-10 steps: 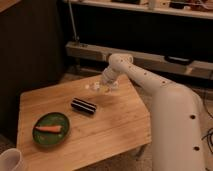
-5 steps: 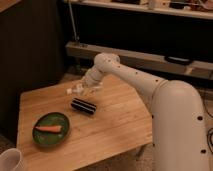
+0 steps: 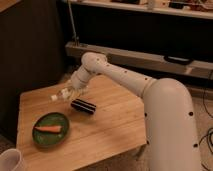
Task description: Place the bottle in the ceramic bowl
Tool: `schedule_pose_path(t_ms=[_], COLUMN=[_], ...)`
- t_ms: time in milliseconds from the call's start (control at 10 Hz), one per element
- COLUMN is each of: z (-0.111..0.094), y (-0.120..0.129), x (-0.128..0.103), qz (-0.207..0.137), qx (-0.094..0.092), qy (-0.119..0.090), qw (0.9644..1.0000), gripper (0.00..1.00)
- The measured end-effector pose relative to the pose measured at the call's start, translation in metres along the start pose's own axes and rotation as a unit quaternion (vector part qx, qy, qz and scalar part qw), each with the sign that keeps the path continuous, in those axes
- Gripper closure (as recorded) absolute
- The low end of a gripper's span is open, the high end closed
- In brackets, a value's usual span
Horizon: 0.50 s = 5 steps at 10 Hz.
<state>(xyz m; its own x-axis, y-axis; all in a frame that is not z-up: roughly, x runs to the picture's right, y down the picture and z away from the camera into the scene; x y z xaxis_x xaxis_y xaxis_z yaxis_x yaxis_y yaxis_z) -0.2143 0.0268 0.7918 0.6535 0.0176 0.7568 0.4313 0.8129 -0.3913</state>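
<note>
Bottle (image 3: pixel 62 94) hangs sideways above the table (image 3: pixel 112 127), pinched in my gripper (image 3: pixel 73 92) (white cap sticking out). Ceramic bowl (image 3: pixel 59 121) nearby holds a carrot (image 3: pixel 48 129).

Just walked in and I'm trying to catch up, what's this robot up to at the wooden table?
The robot's single arm reaches over the wooden table. Its gripper is shut on a small clear plastic bottle with a white cap, held sideways over the far left part of the table. The shallow round dark-green ceramic bowl sits at the front left with an orange carrot-like piece in it; the bottle is not in it yet. A black ribbed cylinder lies beside the gripper.
</note>
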Motion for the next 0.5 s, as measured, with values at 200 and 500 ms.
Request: schedule_pose_path(t_ms=[200, 500], z=[0.008, 0.031], y=[0.014, 0.026], x=[-0.018, -0.04], qz=[-0.006, -0.015], qx=[-0.013, -0.04], qy=[-0.004, 0.002], qw=[0.9999, 0.9991], gripper=[1.0, 1.0])
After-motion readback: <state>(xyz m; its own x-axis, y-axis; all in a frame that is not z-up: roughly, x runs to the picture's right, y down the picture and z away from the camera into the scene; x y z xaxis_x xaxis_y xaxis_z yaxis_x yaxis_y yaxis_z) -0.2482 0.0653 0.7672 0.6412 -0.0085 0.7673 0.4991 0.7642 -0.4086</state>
